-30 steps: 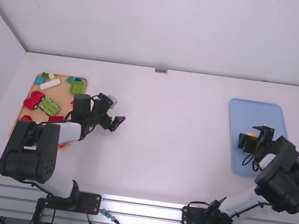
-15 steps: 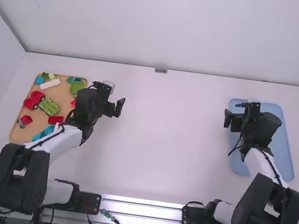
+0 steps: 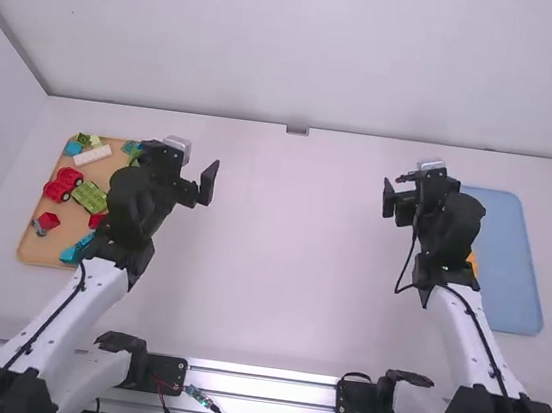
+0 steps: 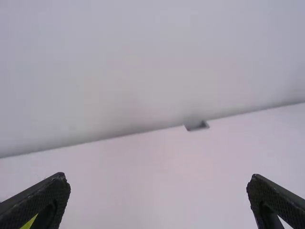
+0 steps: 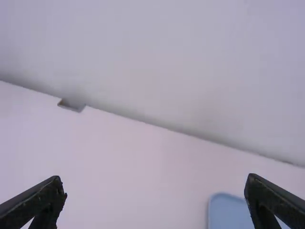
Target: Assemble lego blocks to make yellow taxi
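Note:
In the high view my left gripper (image 3: 201, 185) is raised just right of the orange-brown tray. My right gripper (image 3: 400, 198) is by the blue tray's left side, with an orange piece (image 3: 472, 262) on that tray partly hidden behind the arm. Blocks on the left tray include a red car-like piece (image 3: 63, 184), a green block (image 3: 90, 197), a white block (image 3: 92, 156) and blue pieces (image 3: 73, 251). Fingers stand wide apart with nothing between them at the left gripper (image 4: 158, 202) in the left wrist view and the right gripper (image 5: 155, 202) in the right wrist view.
The orange-brown tray (image 3: 32, 237) lies on the table's left and the blue tray (image 3: 518, 287) on its right. White table surface (image 3: 290, 259) stretches between them. A back wall (image 3: 305, 49) rises behind the table, with a small grey bracket (image 3: 297, 130) at its foot.
The right arm has swung up and left, away from over the blue tray, uncovering more of it. The left arm has shifted slightly left and farther up the picture, and blocks near the tray's front came into view.

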Action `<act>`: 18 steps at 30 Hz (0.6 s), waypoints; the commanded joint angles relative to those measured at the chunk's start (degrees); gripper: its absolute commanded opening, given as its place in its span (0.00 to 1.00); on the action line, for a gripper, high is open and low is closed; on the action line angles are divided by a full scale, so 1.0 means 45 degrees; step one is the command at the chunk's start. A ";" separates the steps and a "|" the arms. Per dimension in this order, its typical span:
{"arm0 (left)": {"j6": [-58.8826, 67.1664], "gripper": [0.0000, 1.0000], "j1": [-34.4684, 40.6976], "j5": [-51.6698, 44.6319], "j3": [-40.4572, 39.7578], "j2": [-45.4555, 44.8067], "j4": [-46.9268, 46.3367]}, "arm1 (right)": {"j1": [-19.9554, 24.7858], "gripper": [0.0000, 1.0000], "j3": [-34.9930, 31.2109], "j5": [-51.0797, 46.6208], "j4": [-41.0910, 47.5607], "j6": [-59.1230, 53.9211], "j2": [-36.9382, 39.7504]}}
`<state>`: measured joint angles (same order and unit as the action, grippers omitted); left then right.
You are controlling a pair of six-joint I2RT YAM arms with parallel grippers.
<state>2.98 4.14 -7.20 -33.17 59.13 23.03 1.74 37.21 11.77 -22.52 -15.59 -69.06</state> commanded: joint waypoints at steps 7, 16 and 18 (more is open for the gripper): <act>-0.0249 0.96 -0.0427 0.0525 0.0218 -0.1320 -0.0014 | -0.0386 0.96 -0.0333 -0.1129 0.0085 0.0449 0.1411; -0.0663 0.83 -0.0920 0.1600 0.1891 -0.2993 -0.1687 | -0.0386 0.83 -0.1973 -0.2616 0.1725 0.2089 0.3051; -0.0663 0.79 -0.0920 0.1600 0.2335 -0.3437 -0.2131 | -0.0386 0.80 -0.2405 -0.2616 0.2158 0.2522 0.3484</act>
<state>0.38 0.16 -1.15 -24.53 46.17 14.15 0.05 28.38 2.00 -13.69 -8.08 -55.77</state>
